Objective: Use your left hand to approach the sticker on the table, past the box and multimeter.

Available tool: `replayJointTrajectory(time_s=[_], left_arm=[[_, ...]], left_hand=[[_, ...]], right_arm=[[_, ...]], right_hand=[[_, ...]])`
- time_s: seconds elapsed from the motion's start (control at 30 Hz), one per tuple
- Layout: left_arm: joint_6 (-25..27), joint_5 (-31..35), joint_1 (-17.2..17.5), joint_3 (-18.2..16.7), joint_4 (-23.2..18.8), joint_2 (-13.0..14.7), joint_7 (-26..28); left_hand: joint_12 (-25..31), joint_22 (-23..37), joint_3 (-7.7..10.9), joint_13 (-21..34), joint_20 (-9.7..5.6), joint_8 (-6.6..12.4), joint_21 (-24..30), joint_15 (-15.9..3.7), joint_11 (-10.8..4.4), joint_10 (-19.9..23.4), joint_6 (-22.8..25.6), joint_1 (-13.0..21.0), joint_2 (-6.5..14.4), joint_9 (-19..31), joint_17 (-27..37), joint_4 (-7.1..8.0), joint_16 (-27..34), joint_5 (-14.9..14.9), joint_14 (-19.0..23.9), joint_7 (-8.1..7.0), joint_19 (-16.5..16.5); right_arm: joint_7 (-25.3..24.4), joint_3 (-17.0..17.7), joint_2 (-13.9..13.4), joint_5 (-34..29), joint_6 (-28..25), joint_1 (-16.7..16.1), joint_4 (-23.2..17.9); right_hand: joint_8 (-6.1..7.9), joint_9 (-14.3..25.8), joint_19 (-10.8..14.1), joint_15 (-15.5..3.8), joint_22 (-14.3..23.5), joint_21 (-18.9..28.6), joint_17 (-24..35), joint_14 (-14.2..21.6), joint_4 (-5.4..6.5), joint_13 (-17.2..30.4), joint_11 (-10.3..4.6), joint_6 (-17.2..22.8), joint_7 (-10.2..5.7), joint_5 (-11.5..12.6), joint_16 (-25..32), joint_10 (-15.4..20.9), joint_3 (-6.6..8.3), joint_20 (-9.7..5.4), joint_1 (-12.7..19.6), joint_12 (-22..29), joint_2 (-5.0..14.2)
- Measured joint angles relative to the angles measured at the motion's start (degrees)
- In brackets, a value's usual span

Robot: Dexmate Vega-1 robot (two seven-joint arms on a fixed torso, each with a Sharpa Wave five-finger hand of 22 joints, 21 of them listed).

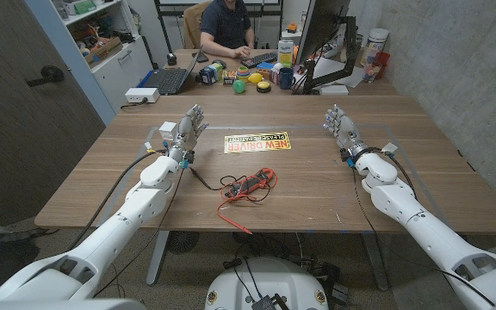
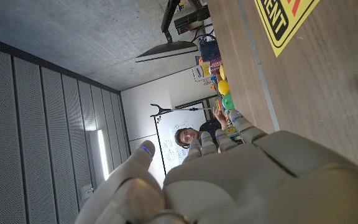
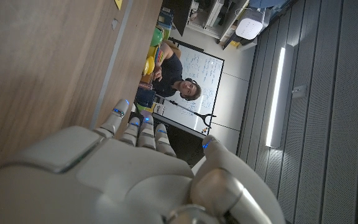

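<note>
The left robot hand [image 1: 189,126] is seen raised over the table [image 1: 317,185], its fingers apart and nothing held in it. The sticker [image 1: 257,142] lies flat on the table just to the right of this hand and slightly nearer the robot than its fingertips; its yellow corner is also seen in the left wrist view [image 2: 286,20]. A small white box [image 1: 168,131] sits right beside the hand on its outer side, partly hidden by it. The multimeter [image 1: 254,182], with its red leads tangled about it, lies behind the hand, nearer the robot and to the right. The box and multimeter are judged to be largely passed, so a short sideways reach is what remains. The sticker is judged thin, light and limp, lying flush with the wood, so little purchase is offered from above; if it were to be lifted, an edge or corner would best be pinched, and creasing is a risk. The right robot hand [image 1: 341,126] is held up well apart, fingers spread and empty.
</note>
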Motion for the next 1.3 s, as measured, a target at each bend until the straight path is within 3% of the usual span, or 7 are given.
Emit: replayJointTrajectory(time_s=[0.43,0.7,1.0,1.03,1.23,1.27,1.3], left_arm=[[-0.7,1.0,-1.4,-1.2,3.1,-2.3,-0.7],[-8.7,6.7,-2.3,-1.8,5.3,-4.3,3.1],[-12.5,9.1,-3.0,-2.6,5.8,-6.2,5.1],[-16.6,16.8,-3.0,-2.7,5.3,-6.3,12.2],[-16.6,16.8,-2.5,-3.2,1.5,-6.3,12.2],[-15.1,29.7,-2.5,-3.2,1.0,-6.2,24.8],[-15.1,29.7,-2.5,-3.2,0.8,-6.2,24.8]], left_hand=[[0.6,0.0,-0.59,0.0,2.51,0.62,0.0,1.82,-0.28,0.8,1.5,-0.2,-0.2,0.0,0.3,-0.08,1.0,0.0,2.5,-1.46,1.9],[0.5,0.0,-1.94,0.0,2.02,0.62,0.0,0.69,-0.93,1.1,2.2,-0.7,-2.4,0.0,0.1,-0.49,1.2,0.4,2.6,-1.76,2.4],[0.2,-0.2,-3.69,0.0,3.02,0.62,-1.3,0.26,-2.68,0.0,2.8,0.6,-5.3,-0.1,0.1,-2.24,0.4,0.8,2.1,-9.59,2.2],[0.5,-0.2,-4.06,0.0,3.75,0.77,-1.3,0.62,-3.37,1.0,3.4,0.7,-5.9,0.0,0.1,-2.61,0.6,0.8,3.1,-10.15,2.9],[1.5,-0.2,-5.03,0.0,5.51,1.52,-1.3,1.13,-4.7,4.7,6.7,1.2,-7.1,0.3,0.1,-3.58,1.5,1.3,6.3,-10.18,5.3],[1.5,-0.2,-5.21,0.0,5.51,1.73,-1.3,1.13,-4.7,4.7,7.0,1.6,-7.5,0.3,0.1,-3.75,1.5,1.3,6.3,-10.36,5.3],[1.4,-0.2,-5.44,0.0,5.51,1.73,-1.7,1.07,-4.71,4.7,7.5,1.6,-8.0,0.3,0.1,-3.99,1.5,1.3,6.2,-10.32,5.3]], right_arm=[[6.4,7.1,5.8,-10.4,-4.7,-0.3,0.4],[8.9,13.1,10.7,-14.6,-6.3,-1.1,0.1],[10.8,14.8,12.1,-17.7,-7.3,-1.3,0.0],[11.0,17.1,14.1,-18.0,-7.4,-1.5,-0.2],[11.9,17.1,14.1,-19.4,-7.6,-1.5,-0.2],[12.0,19.0,15.7,-19.5,-7.6,-1.8,-0.4],[12.1,19.2,16.0,-19.8,-7.6,-1.8,-0.5]], right_hand=[[0.0,0.0,0.0,0.0,0.0,1.0,0.0,0.0,0.0,0.0,-0.01,0.0,-0.01,0.0,0.0,0.0,0.0,0.0,0.3,0.0,0.29],[0.0,0.0,0.0,0.0,0.0,1.0,0.0,0.0,0.0,0.0,-0.02,0.3,0.3,0.0,0.0,0.0,0.0,0.0,0.3,0.0,0.29],[0.0,0.0,0.0,0.0,0.0,0.6,0.3,0.0,-0.01,0.0,-0.03,0.3,0.3,0.0,0.0,0.0,0.0,0.0,0.3,0.0,0.29],[0.0,0.0,0.0,0.0,0.0,0.6,0.3,0.0,0.0,0.0,-0.03,0.3,0.3,0.0,0.0,0.0,0.0,0.0,0.3,0.0,0.29],[0.0,0.0,0.0,0.0,0.0,0.6,0.3,0.0,-0.01,0.0,-0.03,0.3,0.3,0.0,0.0,0.0,-0.01,0.0,0.3,0.0,0.29],[0.0,0.0,0.0,0.0,0.0,0.6,0.3,0.0,0.0,0.0,-0.03,0.3,0.29,0.0,0.0,0.0,-0.01,0.0,0.3,0.0,0.29],[0.0,0.0,0.0,0.0,0.0,0.6,0.3,0.0,0.0,0.0,-0.03,0.3,0.29,0.0,0.0,0.0,-0.01,0.0,0.3,0.0,0.29]])
